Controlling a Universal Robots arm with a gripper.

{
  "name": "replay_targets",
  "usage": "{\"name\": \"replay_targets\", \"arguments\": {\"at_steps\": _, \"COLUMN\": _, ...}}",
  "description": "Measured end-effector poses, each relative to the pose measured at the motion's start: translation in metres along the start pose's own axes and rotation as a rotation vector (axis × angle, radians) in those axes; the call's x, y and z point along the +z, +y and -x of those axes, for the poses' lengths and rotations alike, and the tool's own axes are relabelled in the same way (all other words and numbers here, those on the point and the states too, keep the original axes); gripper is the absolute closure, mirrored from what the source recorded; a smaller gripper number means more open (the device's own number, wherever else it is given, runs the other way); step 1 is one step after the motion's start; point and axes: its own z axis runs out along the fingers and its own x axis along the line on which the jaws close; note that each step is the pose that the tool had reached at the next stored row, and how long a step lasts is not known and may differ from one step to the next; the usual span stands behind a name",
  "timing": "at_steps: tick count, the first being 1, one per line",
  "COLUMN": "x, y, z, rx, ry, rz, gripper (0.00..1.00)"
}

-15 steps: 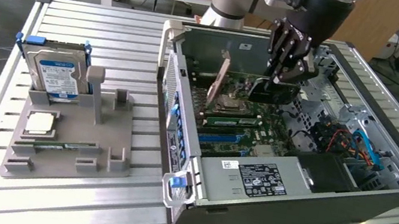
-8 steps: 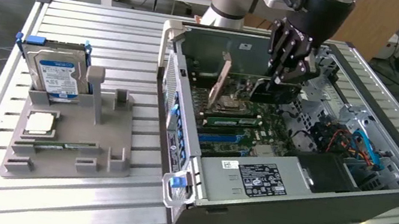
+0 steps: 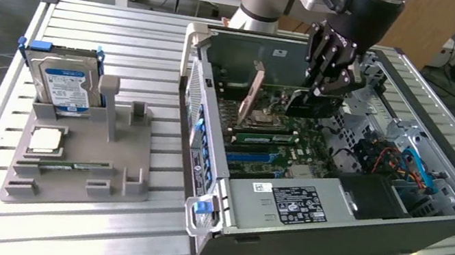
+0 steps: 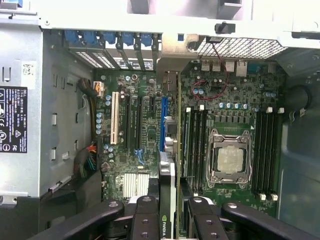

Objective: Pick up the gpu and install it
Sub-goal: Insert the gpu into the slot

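The gpu is edge-on in the wrist view, a thin card with a tan metal edge. It stands upright over the motherboard beside a blue slot. Its bracket end is still short of the rear slot openings. My gripper is shut on the card, with one black finger on each side of it. In the exterior view my gripper reaches down into the open PC case with the dark gpu in its jaws. I cannot tell whether the card sits in a slot.
On the exterior view's left, a grey fixture holds a hard drive, a processor chip and a memory stick. The case holds a power supply, a CPU socket and cables. Case walls stand well clear of the gripper.
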Motion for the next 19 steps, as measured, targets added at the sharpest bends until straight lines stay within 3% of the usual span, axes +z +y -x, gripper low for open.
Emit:
{"name": "replay_targets", "arguments": {"at_steps": 3, "x": 0.0011, "y": 0.0, "z": 0.0, "rx": 0.0, "ry": -0.0023, "rz": -0.0003, "gripper": 0.73}}
{"name": "replay_targets", "arguments": {"at_steps": 19, "x": 0.0063, "y": 0.0001, "z": 0.0, "rx": 0.005, "ry": -0.0027, "rz": -0.0002, "gripper": 0.73}}
